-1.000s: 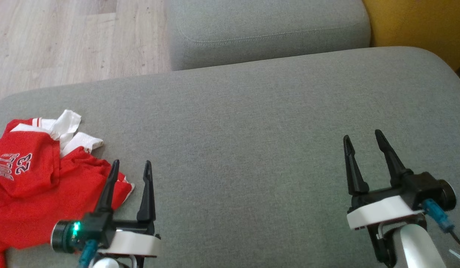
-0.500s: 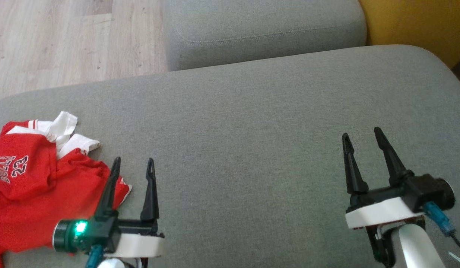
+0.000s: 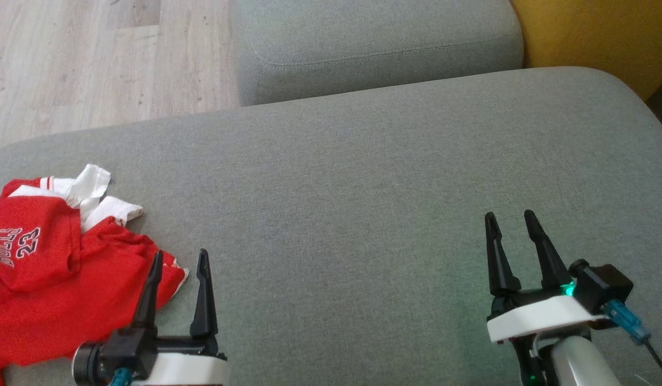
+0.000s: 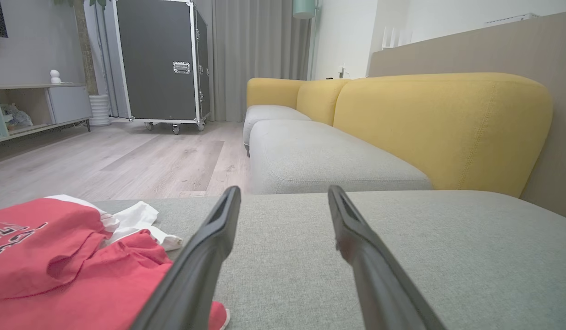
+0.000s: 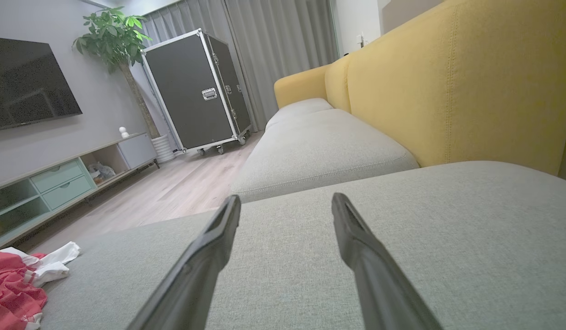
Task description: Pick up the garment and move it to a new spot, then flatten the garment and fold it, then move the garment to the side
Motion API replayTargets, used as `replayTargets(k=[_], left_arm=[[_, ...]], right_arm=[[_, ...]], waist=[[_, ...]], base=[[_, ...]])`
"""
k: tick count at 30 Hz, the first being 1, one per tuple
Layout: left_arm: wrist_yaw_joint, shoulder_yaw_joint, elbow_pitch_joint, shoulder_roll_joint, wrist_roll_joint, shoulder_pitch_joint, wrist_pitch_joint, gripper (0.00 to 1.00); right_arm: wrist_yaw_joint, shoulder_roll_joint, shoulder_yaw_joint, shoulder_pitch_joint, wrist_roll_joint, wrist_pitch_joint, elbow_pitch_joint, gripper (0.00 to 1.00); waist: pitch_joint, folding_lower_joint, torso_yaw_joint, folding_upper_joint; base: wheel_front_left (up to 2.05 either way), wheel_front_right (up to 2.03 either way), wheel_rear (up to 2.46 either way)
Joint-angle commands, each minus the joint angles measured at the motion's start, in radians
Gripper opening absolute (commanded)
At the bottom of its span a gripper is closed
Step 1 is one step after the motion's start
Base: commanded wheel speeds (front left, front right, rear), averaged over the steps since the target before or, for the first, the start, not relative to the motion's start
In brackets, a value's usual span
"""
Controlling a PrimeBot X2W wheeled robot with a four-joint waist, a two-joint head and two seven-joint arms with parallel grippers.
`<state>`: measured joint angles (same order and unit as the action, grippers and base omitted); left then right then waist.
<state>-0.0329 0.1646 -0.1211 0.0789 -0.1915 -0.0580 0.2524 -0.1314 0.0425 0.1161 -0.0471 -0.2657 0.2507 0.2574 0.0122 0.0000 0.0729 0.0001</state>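
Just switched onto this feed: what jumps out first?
The crumpled red garment with white trim, lying at the left end of the grey sofa seat. The left gripper hangs open at its right edge; the right gripper, open too, sits far off over the bare seat, with the yellow backrest beyond.

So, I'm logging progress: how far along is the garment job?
Done: nothing; the red garment lies crumpled at the grey cushion's left end. In hand: left gripper, open and empty, at its edge; right gripper open, apart. Left: pick up, move, flatten, fold, set aside.
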Motion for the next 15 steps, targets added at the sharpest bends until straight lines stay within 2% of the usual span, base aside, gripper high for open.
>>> replayTargets(k=[1, 15], left_arm=[[0.011, -0.044, 0.022, -0.005, 0.010, 0.029, 0.009, 1.00], [0.060, -0.100, -0.007, -0.027, 0.029, 0.043, 0.009, 1.00]], right_arm=[[0.001, 0.008, 0.025, -0.031, -0.005, 0.011, -0.026, 1.00], [0.001, 0.008, 0.039, -0.036, -0.028, 0.011, -0.012, 1.00]], waist=[[0.001, 0.0000, 0.000, -0.0001], [0.006, 0.0000, -0.007, -0.0001]], base=[[0.00, 0.00, 0.00], [0.00, 0.00, 0.00]])
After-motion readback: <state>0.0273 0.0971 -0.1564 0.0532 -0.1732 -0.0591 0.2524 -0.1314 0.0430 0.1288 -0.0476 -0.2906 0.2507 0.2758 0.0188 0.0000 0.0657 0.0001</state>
